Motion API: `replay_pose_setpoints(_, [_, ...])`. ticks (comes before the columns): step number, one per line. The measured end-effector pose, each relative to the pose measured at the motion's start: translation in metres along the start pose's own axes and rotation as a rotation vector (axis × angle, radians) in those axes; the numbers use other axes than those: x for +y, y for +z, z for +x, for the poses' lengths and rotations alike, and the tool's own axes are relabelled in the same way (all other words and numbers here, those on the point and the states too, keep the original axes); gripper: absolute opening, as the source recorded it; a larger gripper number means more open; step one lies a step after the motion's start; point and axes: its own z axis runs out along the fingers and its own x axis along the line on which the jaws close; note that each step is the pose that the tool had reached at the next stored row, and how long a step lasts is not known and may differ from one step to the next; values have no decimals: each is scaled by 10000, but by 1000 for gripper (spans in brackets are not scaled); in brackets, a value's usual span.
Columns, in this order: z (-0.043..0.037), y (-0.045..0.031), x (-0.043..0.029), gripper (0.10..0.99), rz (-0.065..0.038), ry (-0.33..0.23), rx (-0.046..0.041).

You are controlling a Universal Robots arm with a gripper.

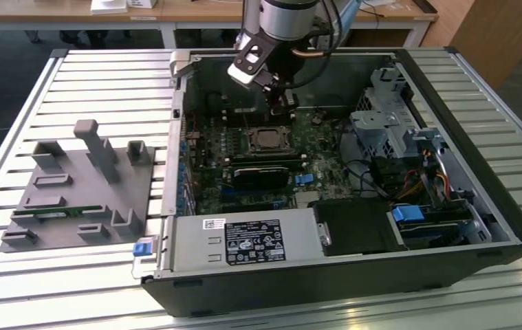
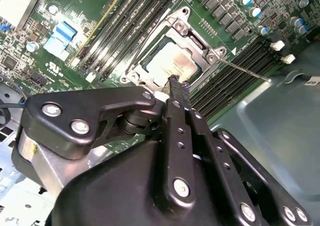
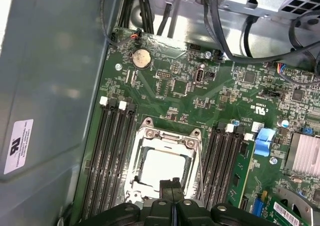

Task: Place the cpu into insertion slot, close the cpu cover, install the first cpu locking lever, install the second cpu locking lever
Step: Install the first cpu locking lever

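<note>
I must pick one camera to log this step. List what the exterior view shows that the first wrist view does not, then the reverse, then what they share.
Exterior view: the arm, the grey fixture block on the slatted table at the exterior view's left, and the labelled power supply.
First wrist view: the coin battery on the board and a white sticker on the case wall.
Both: the cpu lying in the window of the cpu cover, with the shut pincer by the cover's edge.
</note>
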Motion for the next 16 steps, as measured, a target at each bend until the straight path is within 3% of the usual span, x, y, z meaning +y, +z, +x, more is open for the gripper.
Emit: replay_pose_setpoints(16, [0, 0, 0, 106, 3, -405, -6])
